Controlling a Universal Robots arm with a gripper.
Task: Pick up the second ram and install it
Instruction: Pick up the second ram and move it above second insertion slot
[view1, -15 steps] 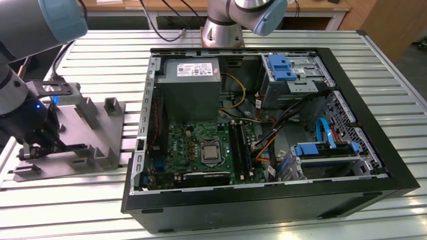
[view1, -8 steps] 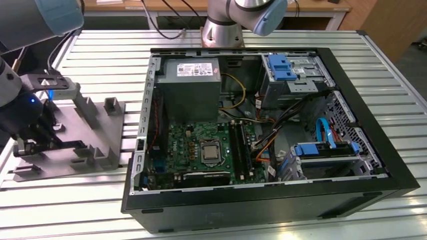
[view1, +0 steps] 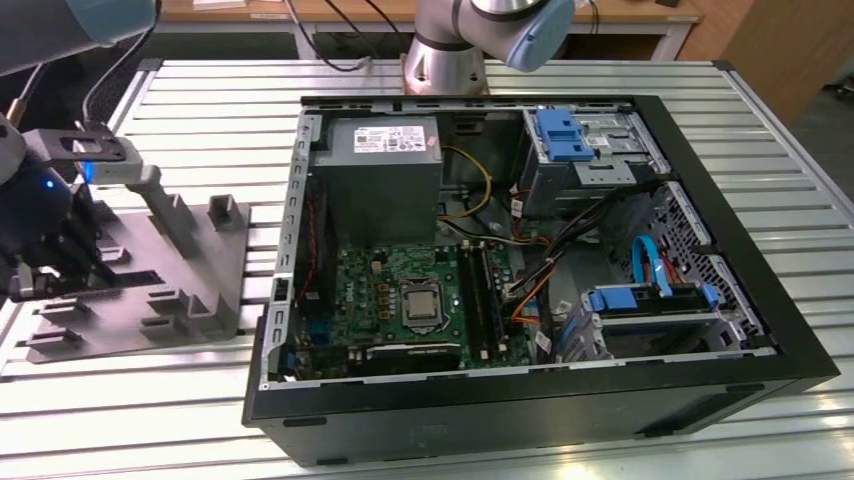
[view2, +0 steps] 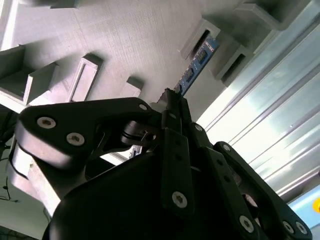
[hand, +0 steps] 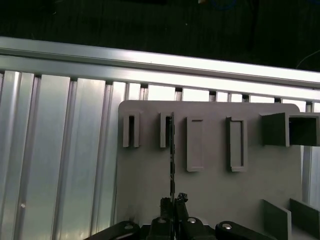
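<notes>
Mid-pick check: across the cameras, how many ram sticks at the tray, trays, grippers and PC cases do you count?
ram sticks: 1, the second ram, edge-on in the gripper
grippers: 1
trays: 1, the grey tray
cases: 1, the open computer case
total: 4
</notes>
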